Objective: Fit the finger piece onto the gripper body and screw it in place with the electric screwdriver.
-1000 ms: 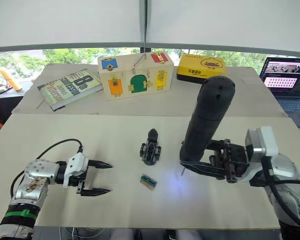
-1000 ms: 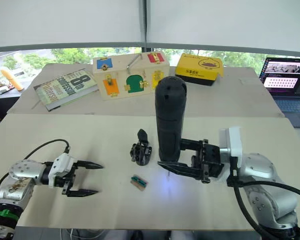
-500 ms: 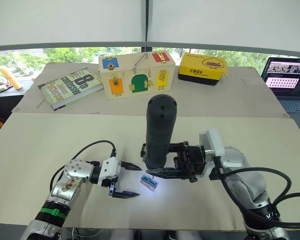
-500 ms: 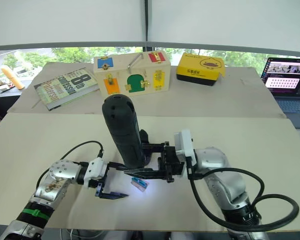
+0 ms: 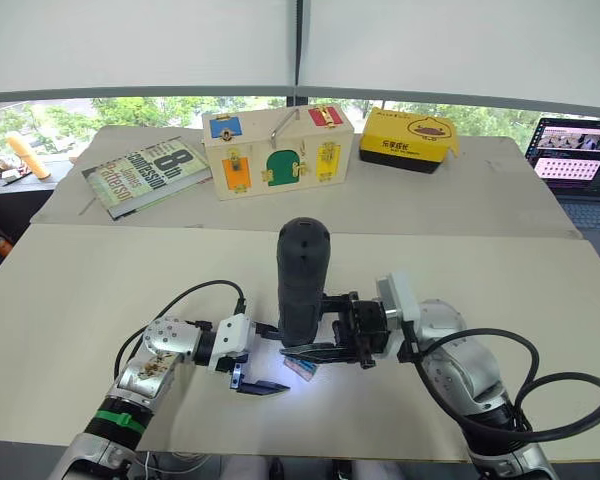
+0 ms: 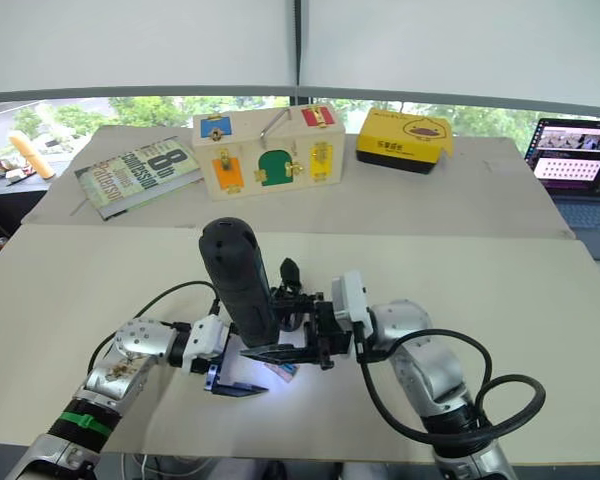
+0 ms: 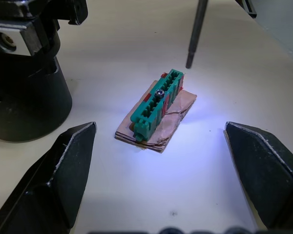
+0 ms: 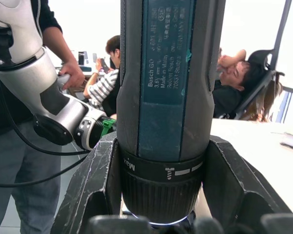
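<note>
The left gripper [image 5: 270,357] hangs low over the table [image 5: 80,300] with fingers spread wide, either side of a small green block [image 7: 156,102]. Just right, the right gripper [image 5: 310,338] clamps the upright electric screwdriver [image 5: 302,275], the gripper body [image 6: 288,280] behind it.

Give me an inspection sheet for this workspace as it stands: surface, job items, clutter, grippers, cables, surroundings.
Surface: beige table, bare near the front edge.
Job's things: electric screwdriver upright, bit hanging just above a green screw holder that carries one screw and lies on a brown pad. Gripper body stands behind the screwdriver, mostly hidden. Finger piece: nothing seen.
Clutter: book, wooden latch box, yellow box on the far table.
Grippers: right gripper shut on the electric screwdriver; left gripper open, either side of the holder.
Cables: black cable looping over the left wrist; thicker black cable off the right arm.
Surroundings: laptop at far right; windows behind; people seated in the right wrist view.
</note>
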